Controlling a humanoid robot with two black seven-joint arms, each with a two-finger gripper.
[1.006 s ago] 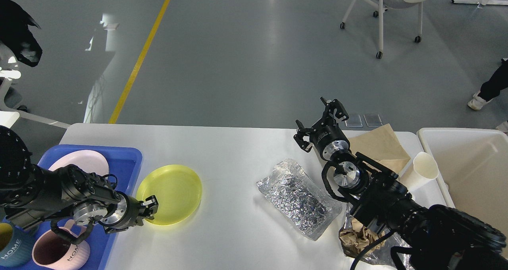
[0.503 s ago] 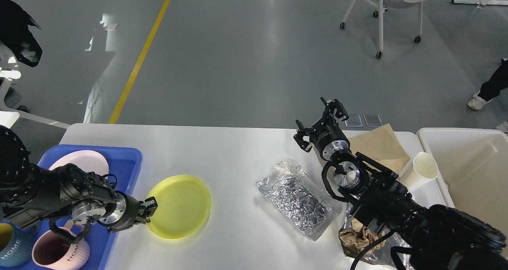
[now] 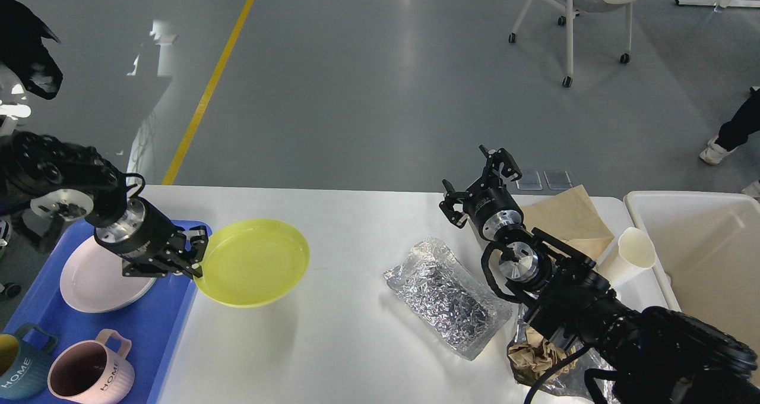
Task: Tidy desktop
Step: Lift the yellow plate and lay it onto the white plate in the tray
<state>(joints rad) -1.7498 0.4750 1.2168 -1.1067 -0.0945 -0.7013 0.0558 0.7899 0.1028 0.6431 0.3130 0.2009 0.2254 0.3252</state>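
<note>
Two black arms are seen over the desktop point(image 3: 356, 333), the white tabletop that fills the lower middle of the head view. The left gripper point(image 3: 193, 260) is clamped on the near-left rim of a yellow plate point(image 3: 255, 262), which is held tilted and lifted clear of the white surface, its shadow cast below it. A blue tray point(image 3: 169, 327) lies at the left end of the tabletop, and on it a pink plate point(image 3: 89, 279), a pink mug point(image 3: 89, 374) and a blue mug point(image 3: 18, 368) marked HOME are set. The right gripper point(image 3: 480, 185) is raised over the far right part of the table with its fingers spread and nothing between them. A crinkled foil bag point(image 3: 445, 297) lies beside that arm, brown paper point(image 3: 570, 217) and a white paper cone point(image 3: 629, 252) further right, and a cream bin point(image 3: 700, 255) stands at the table's right end.
</note>
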